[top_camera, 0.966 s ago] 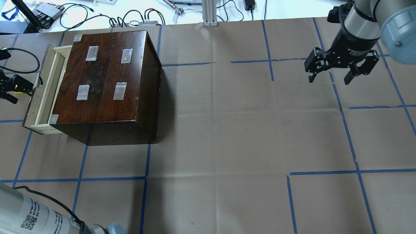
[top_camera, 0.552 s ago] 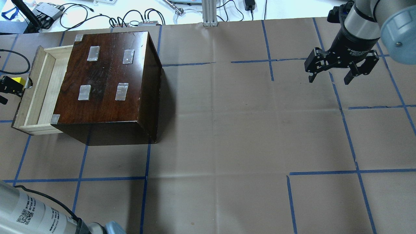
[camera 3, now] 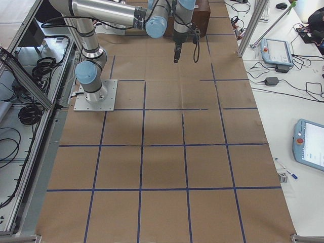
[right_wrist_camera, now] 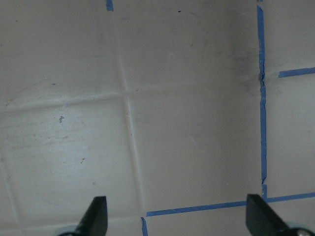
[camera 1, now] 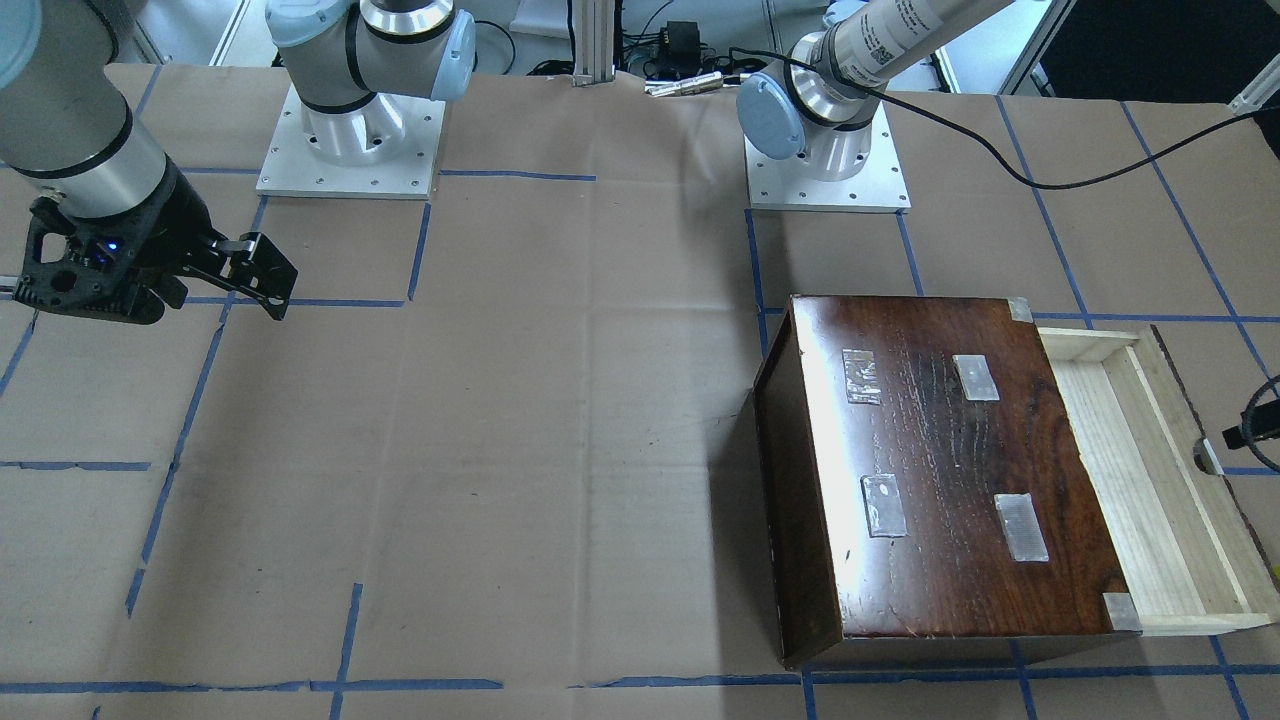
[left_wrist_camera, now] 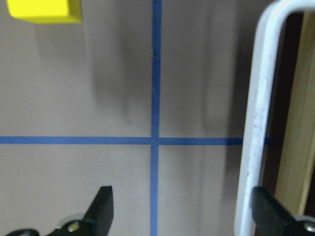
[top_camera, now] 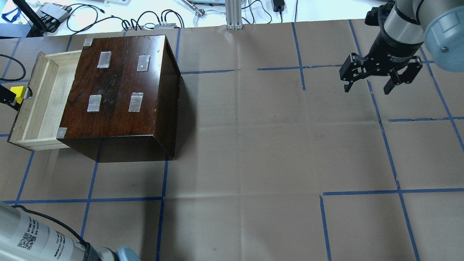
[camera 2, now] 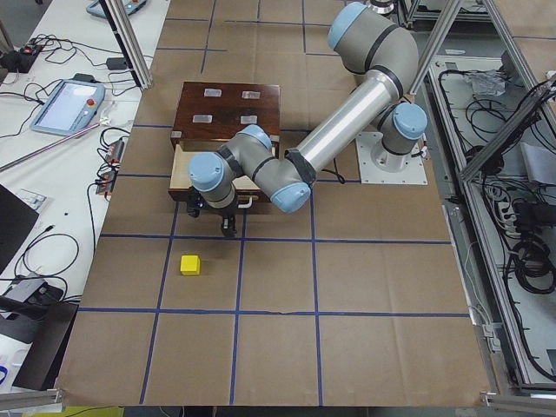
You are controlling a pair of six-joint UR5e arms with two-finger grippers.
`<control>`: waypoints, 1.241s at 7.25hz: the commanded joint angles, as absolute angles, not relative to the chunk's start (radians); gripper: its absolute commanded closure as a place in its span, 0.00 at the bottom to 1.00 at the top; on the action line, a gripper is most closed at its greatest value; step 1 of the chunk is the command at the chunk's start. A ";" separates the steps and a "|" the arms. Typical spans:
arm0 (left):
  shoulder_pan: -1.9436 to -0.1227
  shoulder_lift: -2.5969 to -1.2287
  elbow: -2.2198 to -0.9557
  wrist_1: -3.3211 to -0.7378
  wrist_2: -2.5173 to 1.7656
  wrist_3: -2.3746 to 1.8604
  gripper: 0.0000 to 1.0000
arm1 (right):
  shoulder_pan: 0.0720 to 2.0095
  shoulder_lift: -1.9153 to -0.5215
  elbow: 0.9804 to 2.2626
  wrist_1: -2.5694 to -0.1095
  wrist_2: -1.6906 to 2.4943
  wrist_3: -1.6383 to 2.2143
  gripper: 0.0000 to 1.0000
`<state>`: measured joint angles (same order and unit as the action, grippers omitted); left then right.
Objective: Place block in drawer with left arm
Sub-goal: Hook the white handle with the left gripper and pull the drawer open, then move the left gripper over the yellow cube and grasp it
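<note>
The yellow block (top_camera: 17, 91) sits on the paper-covered table just outside the drawer front; it also shows in the exterior left view (camera 2: 190, 264) and at the top left of the left wrist view (left_wrist_camera: 44, 11). The drawer (top_camera: 40, 101) of the dark wooden box (top_camera: 119, 87) stands pulled out, its pale tray empty. My left gripper (left_wrist_camera: 182, 211) is open and empty, low between the drawer front and the block; the drawer's white handle (left_wrist_camera: 256, 123) lies just inside its right finger. My right gripper (top_camera: 367, 88) is open and empty, hovering far off at the table's other side.
The box's top carries several grey tape patches (top_camera: 134, 101). Blue tape lines (top_camera: 301, 67) grid the brown paper. Cables and devices (top_camera: 54, 12) lie beyond the table's far edge. The left arm's black cable (camera 1: 1000, 150) trails over the table near its base.
The drawer has slid further out of the box toward the left. My left gripper has moved left with it, almost out of the overhead view. The yellow block now shows more fully.
</note>
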<state>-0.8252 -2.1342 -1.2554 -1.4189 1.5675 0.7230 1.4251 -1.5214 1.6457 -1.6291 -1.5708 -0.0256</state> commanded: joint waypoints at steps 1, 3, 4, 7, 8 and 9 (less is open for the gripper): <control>-0.824 -2.253 -1.111 -1.416 1.578 0.723 0.02 | 1.425 -1.522 1.644 -1.629 -1.571 -0.026 0.00; -0.825 -2.370 -1.020 -1.285 1.618 0.721 0.07 | 1.425 -1.522 1.646 -1.629 -1.571 -0.026 0.00; -0.825 -2.405 -1.000 -1.228 1.617 0.718 0.06 | 1.425 -1.522 1.646 -1.629 -1.571 -0.025 0.00; -0.833 -2.498 -0.950 -1.200 1.612 0.718 0.02 | 1.425 -1.522 1.646 -1.629 -1.571 -0.026 0.00; -0.841 -2.514 -0.943 -1.200 1.609 0.716 0.02 | 1.425 -1.522 1.646 -1.629 -1.571 -0.025 0.00; -0.857 -2.520 -0.939 -1.200 1.608 0.713 0.02 | 1.425 -1.522 1.646 -1.629 -1.571 -0.026 0.00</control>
<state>-0.8417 -2.5039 -0.9477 -1.2005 1.6100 0.7162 1.4251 -1.5217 1.6460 -1.6291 -1.5708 -0.0255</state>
